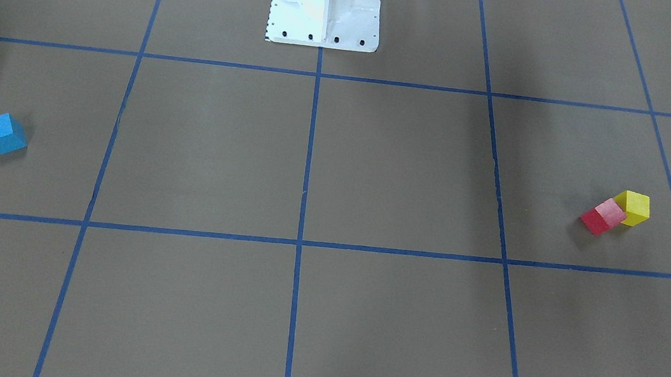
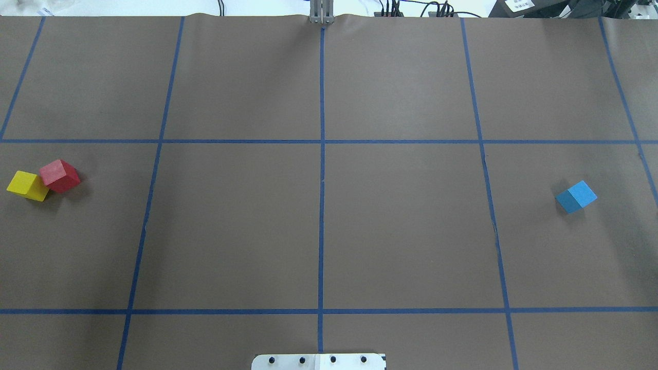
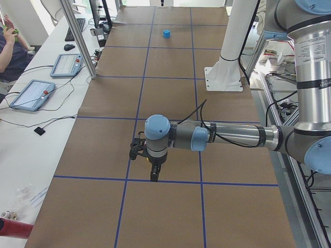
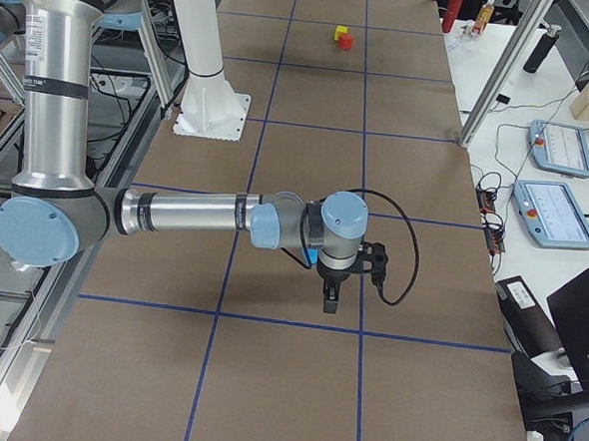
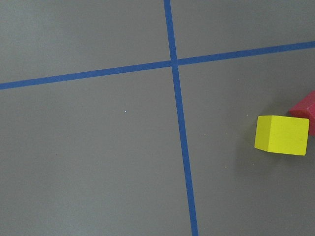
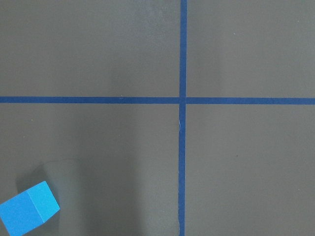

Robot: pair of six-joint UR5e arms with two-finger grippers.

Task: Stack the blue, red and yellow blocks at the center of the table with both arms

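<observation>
- The small matte yellow cube (image 2: pixel 26 185) sits at the far left of the wide brown-grey table (image 2: pixel 231 231) in the overhead view, on the left arm's side and well apart from the centre. It looks light and rigid, with flat, dull faces that should not slip. 2 opposite side faces would give a sure hold, but the side towards its neighbour is crowded.
- The small matte red cube (image 2: pixel 60 175) lies just beside it, a corner touching or all but touching the yellow one, and it is turned to a different angle. It probably handles the same way. The fingers would need lining up with its free pair of faces, or closing could nudge the yellow cube.
- The left gripper (image 3: pixel 154 175) points down above the table on that side. Only the side view shows it, so the width of its fingers cannot be told. No cube is in it, since all 3 rest on the table.
- No cube lies near the central blue tape line (image 2: pixel 322 205) yet, so the stack is not begun.
- The small matte light-blue cube (image 2: pixel 576 196) stands alone at the right, skew to the grid. All 4 of its sides are free, so either opposite pair suits once the wrist turns to match.
- The right gripper (image 4: pixel 330 301) also points down above the table, with no cube in it. How far open it is cannot be told.
</observation>
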